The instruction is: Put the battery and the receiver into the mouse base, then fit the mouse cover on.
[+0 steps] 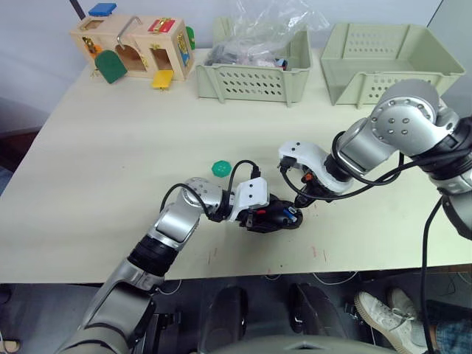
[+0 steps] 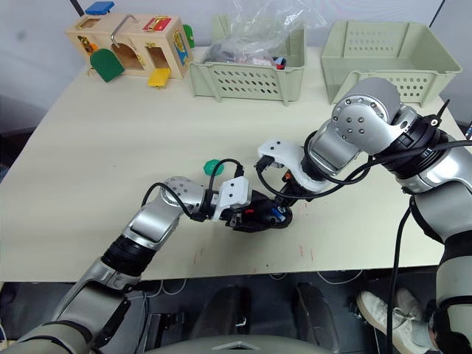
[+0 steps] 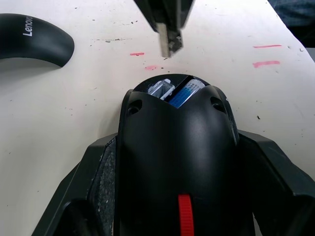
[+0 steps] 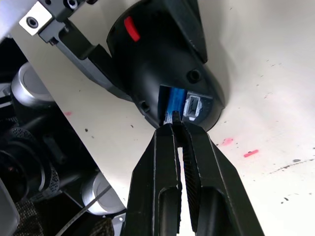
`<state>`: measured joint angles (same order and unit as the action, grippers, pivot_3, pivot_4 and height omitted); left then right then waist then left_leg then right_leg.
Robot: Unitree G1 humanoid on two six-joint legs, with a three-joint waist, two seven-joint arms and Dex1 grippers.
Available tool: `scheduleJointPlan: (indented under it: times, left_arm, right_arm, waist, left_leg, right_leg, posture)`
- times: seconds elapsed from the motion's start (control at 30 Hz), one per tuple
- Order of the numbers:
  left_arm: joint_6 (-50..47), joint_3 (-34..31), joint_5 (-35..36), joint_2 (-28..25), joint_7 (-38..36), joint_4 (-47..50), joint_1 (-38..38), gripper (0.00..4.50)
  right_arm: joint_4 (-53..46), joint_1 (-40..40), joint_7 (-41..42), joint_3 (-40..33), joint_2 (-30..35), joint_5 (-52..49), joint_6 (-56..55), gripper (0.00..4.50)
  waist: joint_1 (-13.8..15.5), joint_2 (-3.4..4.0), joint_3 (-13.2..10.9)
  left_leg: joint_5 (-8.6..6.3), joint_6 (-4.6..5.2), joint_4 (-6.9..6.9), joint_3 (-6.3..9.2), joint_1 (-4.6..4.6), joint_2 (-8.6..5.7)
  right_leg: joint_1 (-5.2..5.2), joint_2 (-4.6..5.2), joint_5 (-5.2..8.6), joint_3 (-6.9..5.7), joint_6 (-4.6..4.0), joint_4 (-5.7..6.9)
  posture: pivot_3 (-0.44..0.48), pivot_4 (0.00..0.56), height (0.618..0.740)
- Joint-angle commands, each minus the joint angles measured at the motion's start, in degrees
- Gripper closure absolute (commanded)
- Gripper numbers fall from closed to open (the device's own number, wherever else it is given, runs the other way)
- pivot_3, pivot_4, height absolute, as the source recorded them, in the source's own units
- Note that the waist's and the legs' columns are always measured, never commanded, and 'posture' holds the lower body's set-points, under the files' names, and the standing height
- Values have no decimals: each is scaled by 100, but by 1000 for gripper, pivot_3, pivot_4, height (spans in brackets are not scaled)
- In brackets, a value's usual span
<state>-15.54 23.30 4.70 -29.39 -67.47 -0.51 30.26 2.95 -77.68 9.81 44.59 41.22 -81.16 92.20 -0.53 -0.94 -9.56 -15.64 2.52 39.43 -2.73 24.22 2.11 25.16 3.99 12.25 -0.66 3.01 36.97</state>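
Near the table's front edge the mouse base [image 3: 174, 162] is clamped by the left gripper [image 1: 259, 212]; the right gripper [image 4: 178, 129], pinched together, is clear of the battery [image 4: 173, 104]. A skewed push risks jamming it.

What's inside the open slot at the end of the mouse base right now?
In the mouse base slot sits the blue battery, beside a clear-and-silver part, possibly the receiver. The base's black top hides how deep they go. The right gripper tips are clear of the battery end.

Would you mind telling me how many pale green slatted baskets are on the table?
2. One basket sits at the table's far edge near the middle, holding a clear plastic bag; the other basket sits at the far right corner, empty.
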Motion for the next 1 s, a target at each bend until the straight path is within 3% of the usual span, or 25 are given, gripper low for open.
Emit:
scheduleJointPlan:
  times: [0.03,0.47,1.0]
  left_arm:
    - [96,65,-62,23,1,71,38,1616]
    - [-37,152,-165,-35,-38,204,-80,1616]
    - [-36,148,-183,-63,-15,231,-151,1616]
  right_arm:
    - [65,-198,237,172,-146,442,30,4500]
    - [203,-112,874,178,-394,1172,30,4500]
    - [193,74,915,167,-552,1321,30,4500]
  waist:
    - [-5,1,0]
    - [-8,1,1]
    - [-14,1,2]
  left_leg:
    - [0,0,0,-1,-1,0]
    - [0,0,2,0,-2,-1]
    - [0,0,2,0,-2,-1]
  right_leg:
    - [0,0,-1,1,0,1]
    - [0,-1,-1,1,1,4]
    - [0,-1,-1,1,1,4]
  posture:
    - [0,150,740]
    - [0,150,740]
    - [0,150,740]
